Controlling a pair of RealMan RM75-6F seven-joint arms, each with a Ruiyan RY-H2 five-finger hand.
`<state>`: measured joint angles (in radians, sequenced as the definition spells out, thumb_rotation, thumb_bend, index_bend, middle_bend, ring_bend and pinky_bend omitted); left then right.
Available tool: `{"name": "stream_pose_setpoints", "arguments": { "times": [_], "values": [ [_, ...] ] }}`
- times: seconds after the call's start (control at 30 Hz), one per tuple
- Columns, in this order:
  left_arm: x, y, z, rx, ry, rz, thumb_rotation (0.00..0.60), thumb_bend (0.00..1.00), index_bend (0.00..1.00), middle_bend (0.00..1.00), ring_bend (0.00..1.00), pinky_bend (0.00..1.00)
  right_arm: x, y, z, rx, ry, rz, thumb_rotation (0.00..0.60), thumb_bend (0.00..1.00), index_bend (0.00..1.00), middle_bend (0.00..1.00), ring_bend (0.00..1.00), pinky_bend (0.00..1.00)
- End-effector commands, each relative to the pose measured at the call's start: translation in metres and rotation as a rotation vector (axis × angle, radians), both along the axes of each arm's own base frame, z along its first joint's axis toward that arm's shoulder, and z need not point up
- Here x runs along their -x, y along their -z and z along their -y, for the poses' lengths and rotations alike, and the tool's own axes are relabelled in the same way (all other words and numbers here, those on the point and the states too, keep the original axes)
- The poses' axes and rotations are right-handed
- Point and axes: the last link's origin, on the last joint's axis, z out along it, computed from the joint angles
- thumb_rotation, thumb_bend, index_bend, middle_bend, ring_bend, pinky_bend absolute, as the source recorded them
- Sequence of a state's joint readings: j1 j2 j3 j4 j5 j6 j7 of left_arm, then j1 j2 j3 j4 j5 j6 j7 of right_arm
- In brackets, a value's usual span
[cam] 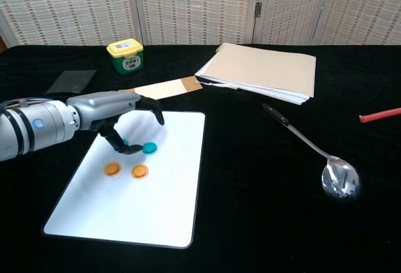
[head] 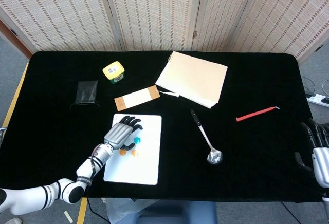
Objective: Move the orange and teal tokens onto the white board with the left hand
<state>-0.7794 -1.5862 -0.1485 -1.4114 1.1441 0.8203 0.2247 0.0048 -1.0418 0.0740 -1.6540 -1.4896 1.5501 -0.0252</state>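
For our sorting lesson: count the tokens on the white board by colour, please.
Orange tokens: 2
Teal tokens: 2, one half hidden behind the left hand
Total: 4 on the white board
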Motion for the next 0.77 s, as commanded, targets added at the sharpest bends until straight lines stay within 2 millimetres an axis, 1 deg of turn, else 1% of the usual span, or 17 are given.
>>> {"name": "stream_pose_setpoints", "arguments": {
  "times": [0.03,0.1,0.23,0.3,0.43,0.5,0.6,0.63,0.77],
  "values": [
    [0.004,-0.022,-0.003,-0.062,-0.028,0.062,0.6,0.41,0.22,0.11,0.0,0.0,0.001,0.0,0.001,-0.003,0.0,0.001,0.6,0.43,0.0,0.0,0.0,0.0],
    [0.013,-0.038,-0.005,-0.11,-0.051,0.087,0.6,0.41,0.23,0.11,0.0,0.0,0.001,0.0,0.002,-0.012,0.0,0.003,0.6,0.43,0.0,0.0,0.0,0.0],
    [0.04,-0.077,-0.004,-0.238,-0.104,0.107,0.6,0.41,0.23,0.11,0.0,0.0,0.003,0.001,0.005,-0.041,-0.004,0.018,0.6,0.43,0.0,0.0,0.0,0.0],
    [0.059,-0.099,0.003,-0.32,-0.137,0.103,0.6,0.41,0.23,0.11,0.0,0.0,0.005,0.001,0.007,-0.055,-0.01,0.035,0.6,0.43,0.0,0.0,0.0,0.0],
    [0.088,-0.13,0.023,-0.429,-0.178,0.081,0.6,0.41,0.24,0.11,0.0,0.0,0.006,0.003,0.011,-0.076,-0.029,0.065,0.6,0.43,0.0,0.0,0.0,0.0],
    [0.098,-0.141,0.034,-0.471,-0.18,0.057,0.6,0.41,0.24,0.11,0.0,0.0,0.006,0.004,0.013,-0.094,-0.039,0.088,0.6,0.43,0.0,0.0,0.0,0.0],
    [0.112,-0.154,0.058,-0.512,-0.188,0.041,0.6,0.41,0.24,0.11,0.0,0.0,0.007,0.006,0.017,-0.112,-0.049,0.101,0.6,0.43,0.0,0.0,0.0,0.0],
    [0.114,-0.156,0.063,-0.517,-0.19,0.041,0.6,0.41,0.24,0.11,0.0,0.0,0.007,0.007,0.017,-0.114,-0.051,0.102,0.6,0.43,0.0,0.0,0.0,0.0],
    [0.127,-0.167,0.09,-0.552,-0.207,0.029,0.6,0.41,0.24,0.11,0.0,0.0,0.006,0.011,0.019,-0.128,-0.061,0.117,0.6,0.43,0.0,0.0,0.0,0.0]
  ]
}}
